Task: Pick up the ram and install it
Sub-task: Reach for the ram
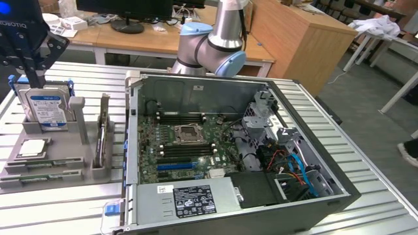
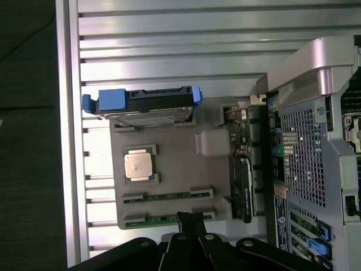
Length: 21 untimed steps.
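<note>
Two ram sticks (image 1: pixel 40 164) (image 2: pixel 167 196), thin and green, stand on edge in the slots of a grey holder (image 1: pixel 58 147) on the exterior view's left; the second stick (image 1: pixel 38 178) (image 2: pixel 163 218) stands beside the first. My black gripper (image 1: pixel 34 74) (image 2: pixel 189 221) hangs above this holder with its fingers shut together and nothing between them. In the wrist view its tips overlap the edge of the nearer stick. In the open computer case (image 1: pixel 228 147), the motherboard's black memory slots (image 1: pixel 183 118) run beside the processor socket (image 1: pixel 187 132).
The holder also carries an upright silver hard drive (image 1: pixel 46 108) (image 2: pixel 148 107) with a blue label, a square silver processor chip (image 1: pixel 33 147) (image 2: pixel 138 165) and an upright card (image 1: pixel 103 137). The ribbed metal table (image 1: pixel 65 210) has free room in front. Desks stand behind.
</note>
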### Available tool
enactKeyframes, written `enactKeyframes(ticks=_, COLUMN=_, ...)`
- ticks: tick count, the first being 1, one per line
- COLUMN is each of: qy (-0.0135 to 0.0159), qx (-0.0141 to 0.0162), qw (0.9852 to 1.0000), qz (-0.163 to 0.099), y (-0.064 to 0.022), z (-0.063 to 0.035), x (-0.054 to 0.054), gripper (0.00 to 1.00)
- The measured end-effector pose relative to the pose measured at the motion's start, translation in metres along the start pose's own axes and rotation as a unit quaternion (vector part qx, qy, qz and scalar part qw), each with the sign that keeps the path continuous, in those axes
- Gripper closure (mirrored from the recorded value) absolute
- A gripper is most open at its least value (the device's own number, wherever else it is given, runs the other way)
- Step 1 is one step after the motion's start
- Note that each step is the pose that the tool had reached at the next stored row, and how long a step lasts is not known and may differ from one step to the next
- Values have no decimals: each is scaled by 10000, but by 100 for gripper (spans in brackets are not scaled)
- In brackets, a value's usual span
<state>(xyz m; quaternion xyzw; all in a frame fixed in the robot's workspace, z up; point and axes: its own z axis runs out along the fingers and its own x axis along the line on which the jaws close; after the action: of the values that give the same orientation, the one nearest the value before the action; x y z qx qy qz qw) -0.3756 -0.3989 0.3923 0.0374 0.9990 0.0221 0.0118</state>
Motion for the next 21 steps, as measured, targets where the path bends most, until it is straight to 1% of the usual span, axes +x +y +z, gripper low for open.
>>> enactKeyframes(ticks=9, qy=0, qx=0, qw=10000, qz=0, y=-5, z=-1, x=63, gripper=89)
enactKeyframes(ticks=17, qy=0, qx=0, qw=10000, qz=0, y=-6, z=-1, x=69, gripper=89)
enactKeyframes(ticks=21, qy=0, qx=0, qw=10000, qz=-2, y=-36, z=-2, x=67, gripper=89)
